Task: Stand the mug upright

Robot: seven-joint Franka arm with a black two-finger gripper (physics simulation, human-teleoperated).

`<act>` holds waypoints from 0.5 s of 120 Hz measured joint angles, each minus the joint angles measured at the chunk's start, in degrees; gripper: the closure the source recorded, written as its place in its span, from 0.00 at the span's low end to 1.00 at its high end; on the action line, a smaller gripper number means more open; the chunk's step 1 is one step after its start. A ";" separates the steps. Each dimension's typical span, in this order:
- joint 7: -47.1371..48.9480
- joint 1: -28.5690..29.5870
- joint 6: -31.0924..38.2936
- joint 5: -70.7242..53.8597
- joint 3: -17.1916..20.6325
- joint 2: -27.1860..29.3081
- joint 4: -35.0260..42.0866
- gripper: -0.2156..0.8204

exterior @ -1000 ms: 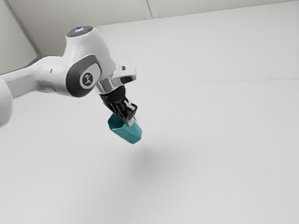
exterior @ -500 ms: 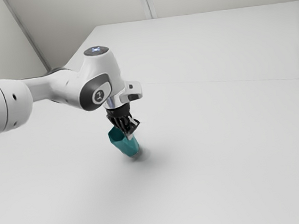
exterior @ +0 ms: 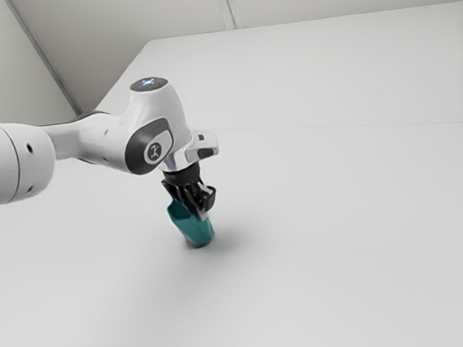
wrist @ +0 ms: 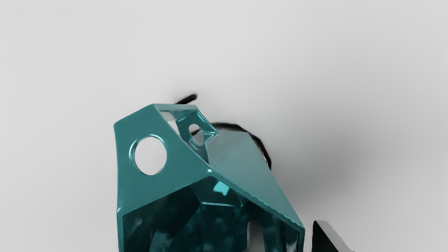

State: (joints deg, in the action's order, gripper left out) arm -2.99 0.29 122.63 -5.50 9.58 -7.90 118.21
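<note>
Pale, plain tabletop [exterior: 346, 236] lies beneath the mug [exterior: 192, 225], whose base is now down on it, or very nearly. A second ago the mug hung above the surface, steeply tilted; half a second ago it was lower but leaning plainly, its mouth toward the exterior view's left. Most of that lean has since gone. It looks close to upright, though I cannot tell whether the base sits fully flat.

The claw [exterior: 198, 214] is at the mouth, spread astride the wall: one finger [wrist: 255, 236] inside the mug, the other finger [wrist: 325, 239] outside, with a gap between that outer one and the wall.

I judge the righting all but achieved. What matters from here is that the mug stays standing; a sideways brush from the inner finger could tip it again, so the claw should lift clear straight along the wall.
</note>
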 joint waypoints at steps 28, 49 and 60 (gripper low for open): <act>0.15 -0.30 -0.64 1.08 0.14 3.04 -2.21 0.38; 0.18 -0.13 -8.02 3.83 -0.76 1.93 -14.41 0.29; 0.19 0.76 -13.82 4.52 -2.05 -0.93 -23.64 0.26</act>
State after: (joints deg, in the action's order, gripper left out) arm -2.80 1.05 108.81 -0.98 7.54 -8.82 94.57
